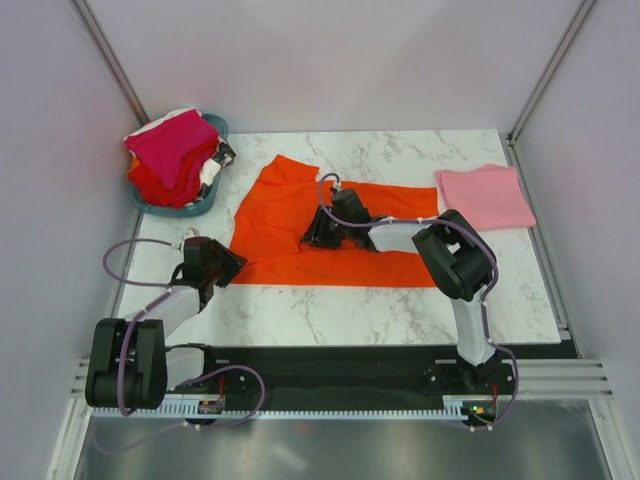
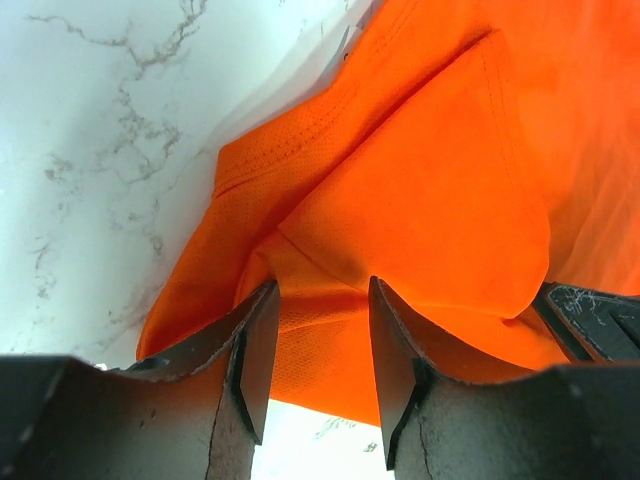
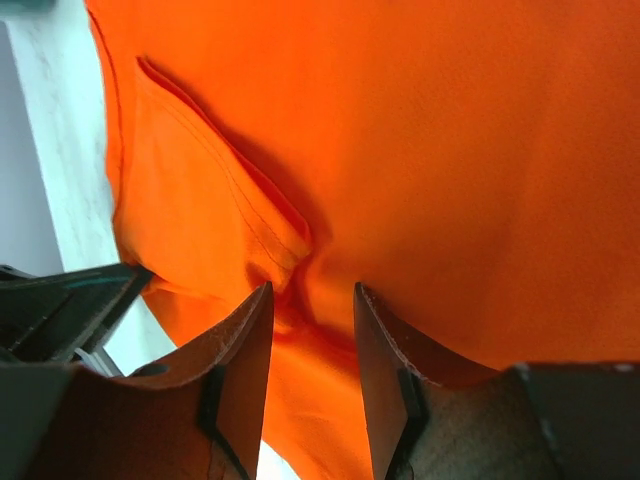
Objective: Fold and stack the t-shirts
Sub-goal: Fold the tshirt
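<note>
At the far left corner of the table (image 1: 330, 310) you have the teal basket (image 1: 186, 208), with a heap of magenta, red and white shirts (image 1: 175, 150) piled in it above the rim. Just right of that and nearer to you, your left claw (image 1: 232, 265) (image 2: 322, 290) sits at the near left corner of the orange shirt (image 1: 280, 215) (image 2: 440, 180) (image 3: 450, 150). Its jaws stand about half apart astride a raised fold of the cloth and have not clamped down on it. The orange shirt itself lies spread across the middle of the table, its left part rumpled and doubled over. Your right claw (image 1: 318, 235) (image 3: 312, 290) is down on the middle of that shirt, its jaws likewise about half apart, with a small pucker of orange cloth in the gap between them. Further right, at the far right corner, the pink shirt (image 1: 485, 197) lies flat and folded, just beside the orange one.
</note>
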Controlling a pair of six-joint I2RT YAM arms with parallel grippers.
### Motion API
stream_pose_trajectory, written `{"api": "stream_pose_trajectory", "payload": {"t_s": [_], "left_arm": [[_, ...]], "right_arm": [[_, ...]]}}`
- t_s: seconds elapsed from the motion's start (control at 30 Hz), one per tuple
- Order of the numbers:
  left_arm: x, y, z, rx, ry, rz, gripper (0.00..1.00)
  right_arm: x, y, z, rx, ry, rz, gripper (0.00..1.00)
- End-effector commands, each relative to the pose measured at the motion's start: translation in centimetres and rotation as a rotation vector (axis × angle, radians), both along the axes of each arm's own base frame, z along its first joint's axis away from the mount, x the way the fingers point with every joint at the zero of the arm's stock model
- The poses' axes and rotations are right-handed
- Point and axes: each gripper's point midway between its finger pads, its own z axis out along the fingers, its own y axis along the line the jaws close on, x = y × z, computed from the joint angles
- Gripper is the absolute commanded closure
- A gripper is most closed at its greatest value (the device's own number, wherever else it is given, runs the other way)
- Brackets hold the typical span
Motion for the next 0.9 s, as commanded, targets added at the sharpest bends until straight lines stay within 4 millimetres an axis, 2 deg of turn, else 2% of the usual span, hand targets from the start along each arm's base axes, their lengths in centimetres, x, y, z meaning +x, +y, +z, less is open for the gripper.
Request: {"api": "stream_pose_trajectory", "payload": {"t_s": [0.0,0.23,0.5,0.73,0.77,0.87], "left_arm": [[-0.2,1.0,-1.0,0.014,0.026,0.062,0.51],[-0.1,1.2,-0.4,0.034,0.005,0.047,0.52],[0.6,0.7,1.9,0.057,-0.071,-0.017,0.55],[0.6,0.3,6.6,0.067,-0.205,-0.027,0.53],[0.7,0.1,7.5,0.063,-0.231,-0.034,0.52],[0.9,-1.4,8.4,0.02,-0.24,-0.071,0.52]], "right_arm": [[2.0,1.6,1.4,0.072,-0.041,-0.024,0.54],[1.7,2.2,2.1,0.122,-0.043,-0.022,0.52],[0.8,3.4,2.2,0.151,-0.018,-0.003,0.52],[0.5,3.5,1.8,0.157,0.002,-0.011,0.48],[0.5,3.5,1.8,0.157,0.005,-0.013,0.47],[0.3,3.6,1.6,0.159,0.018,-0.011,0.45]]}}
